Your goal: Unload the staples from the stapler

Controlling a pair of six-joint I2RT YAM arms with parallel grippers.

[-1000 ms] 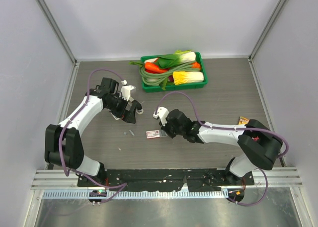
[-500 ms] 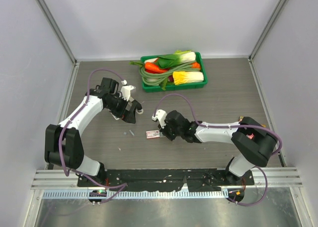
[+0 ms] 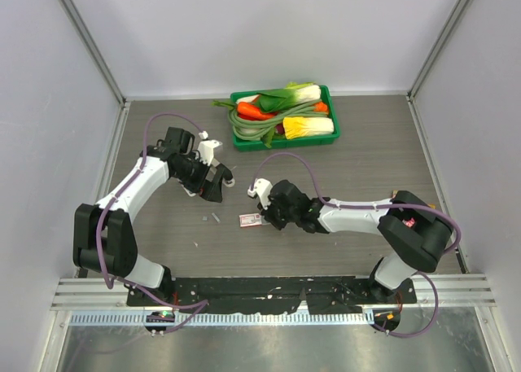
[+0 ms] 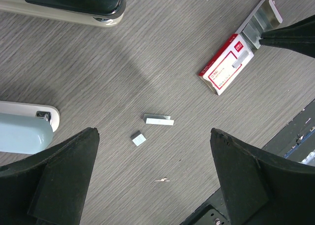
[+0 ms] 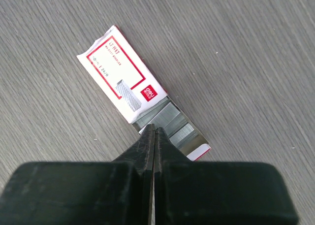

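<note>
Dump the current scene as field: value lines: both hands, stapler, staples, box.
left hand: open, empty, above the table
right hand: shut, tips at the open end of the staple box; contact unclear
stapler: pale-blue end at the left edge of the left wrist view, on the table, not gripped
staples: two short strips and a tiny bit, loose on the table below the left hand
staple box: red-and-white, lying flat, inner tray slid out with staple strips in it

Probably robot lab: white-panelled enclosure [image 3: 260, 30], aluminium posts [image 3: 89, 42].
</note>
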